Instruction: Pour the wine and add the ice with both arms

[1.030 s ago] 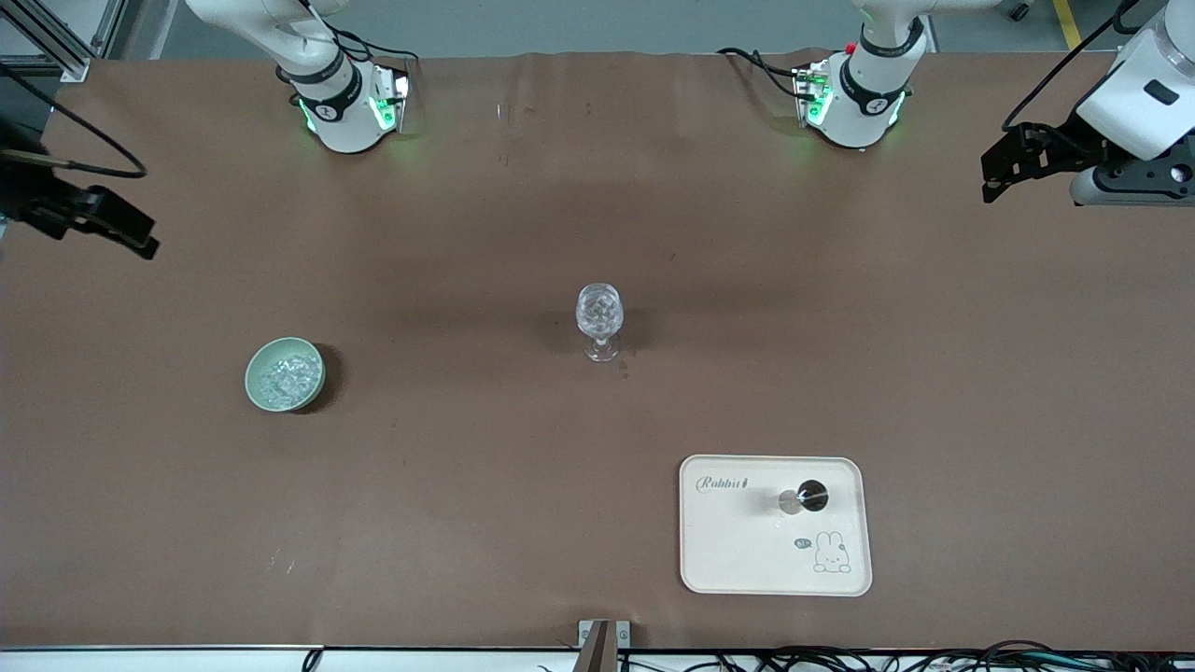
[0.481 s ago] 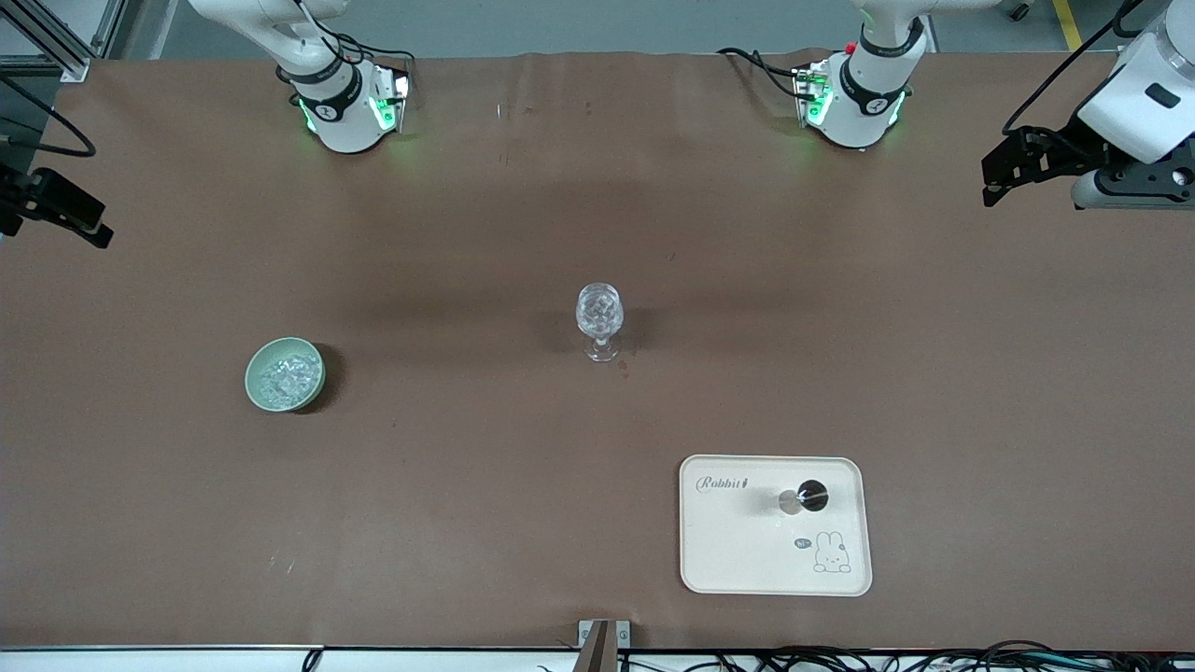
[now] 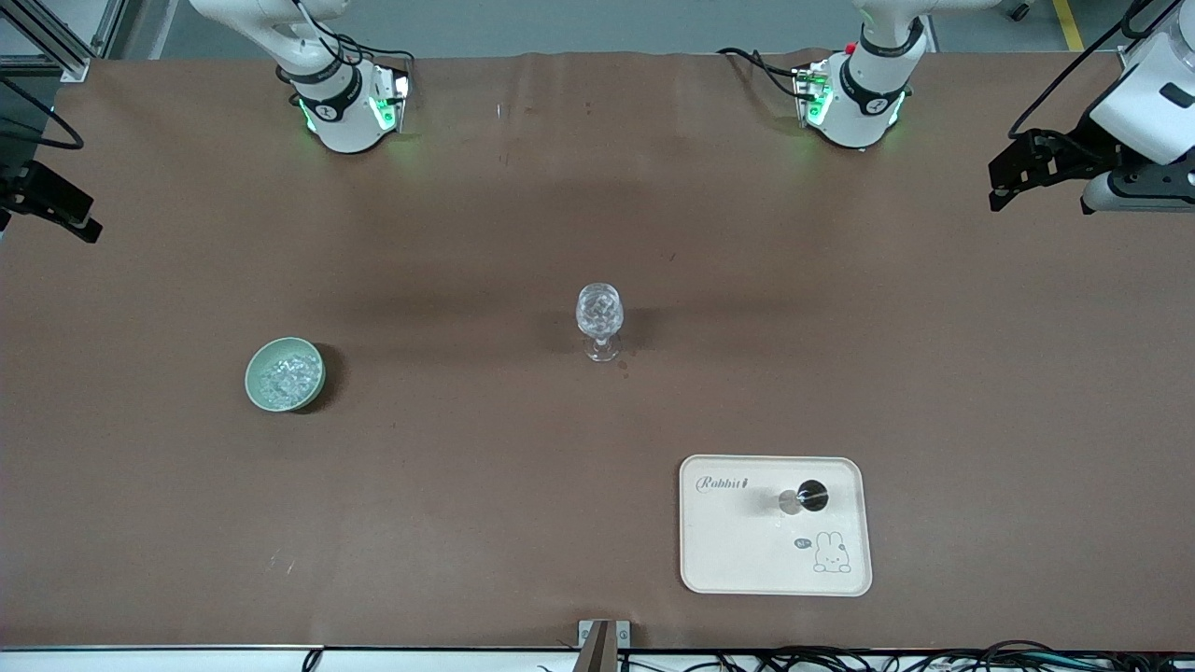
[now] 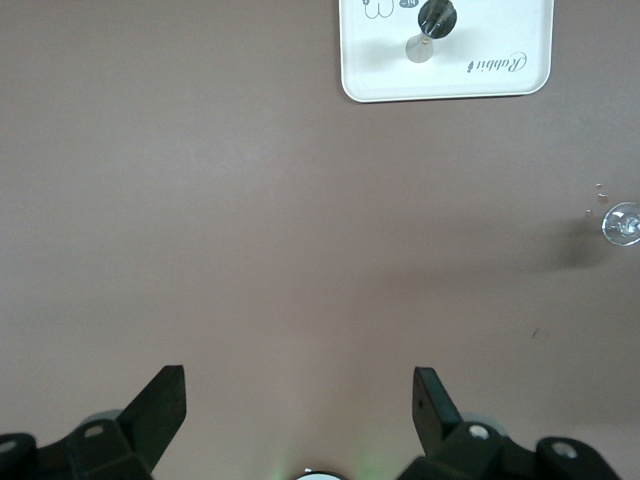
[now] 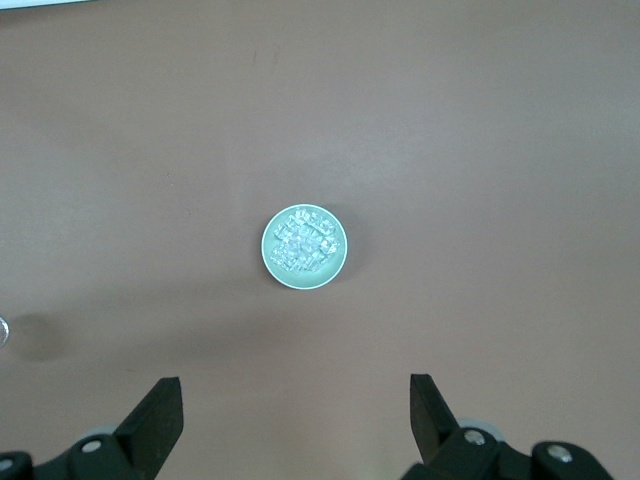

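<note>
A clear faceted stemmed glass [image 3: 598,317] stands upright mid-table; it also shows in the left wrist view [image 4: 622,222]. A pale green bowl [image 3: 254,390] toward the right arm's end holds the ice [image 3: 285,374], several small glittering chunks, also seen in the right wrist view [image 5: 305,242]. A small dark-topped vessel [image 3: 810,496] stands on a cream tray [image 3: 747,551]. My left gripper [image 3: 1001,187] is open and empty, high over the left arm's end of the table [image 4: 300,400]. My right gripper [image 3: 79,219] is open and empty over the right arm's end [image 5: 297,400].
The cream tray [image 4: 380,60] with its rabbit drawing lies near the table's front-camera edge, nearer to the camera than the glass. The brown table cover [image 3: 467,485] is bare between bowl, glass and tray. Both arm bases stand along the top edge.
My right gripper has drawn back toward the right arm's end of the table, nearly leaving the view. My left gripper has barely moved. Nothing on the table moved.
</note>
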`<state>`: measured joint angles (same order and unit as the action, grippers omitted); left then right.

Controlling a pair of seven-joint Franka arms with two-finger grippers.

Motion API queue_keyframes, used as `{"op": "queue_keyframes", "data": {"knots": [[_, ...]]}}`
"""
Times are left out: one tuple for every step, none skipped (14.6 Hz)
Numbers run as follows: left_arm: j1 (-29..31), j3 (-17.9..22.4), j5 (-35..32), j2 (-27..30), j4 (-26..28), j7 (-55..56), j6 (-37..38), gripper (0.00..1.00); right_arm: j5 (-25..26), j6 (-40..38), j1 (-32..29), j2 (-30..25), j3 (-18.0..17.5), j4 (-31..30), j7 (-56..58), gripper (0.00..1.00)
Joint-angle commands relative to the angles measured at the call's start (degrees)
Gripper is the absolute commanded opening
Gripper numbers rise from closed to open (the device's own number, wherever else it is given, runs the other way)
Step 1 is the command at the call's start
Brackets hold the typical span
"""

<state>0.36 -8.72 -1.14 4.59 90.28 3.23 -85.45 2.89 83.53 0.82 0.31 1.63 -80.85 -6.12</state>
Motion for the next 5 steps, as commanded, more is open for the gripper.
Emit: {"op": "queue_keyframes", "data": {"knots": [[0.4, -0.6, 0.1, -0.6, -1.6, 0.0, 0.7, 1.00, -1.0, 0.9, -1.5, -1.4, -1.0, -1.9, 0.9, 1.00], [0.4, -0.6, 0.3, -0.6, -1.6, -0.1, 0.7, 1.00, -1.1, 0.9, -1.4, -1.4, -1.0, -1.9, 0.9, 1.00], [0.4, -0.6, 0.3, -0.6, -1.7, -0.1, 0.6, 1.00, -1.1, 0.9, -1.5, -1.4, -1.0, -1.9, 0.8, 1.00], [0.4, -0.6, 0.2, -0.6, -1.6, -0.1, 0.6, 1.00, -1.2, 0.8, -1.4, -1.4, -1.0, -1.9, 0.5, 1.00], [0.4, -0.6, 0.2, -0.6, -1.6, -0.1, 0.6, 1.00, -1.2, 0.8, -1.4, -1.4, -1.1, -1.9, 0.5, 1.00]]}}
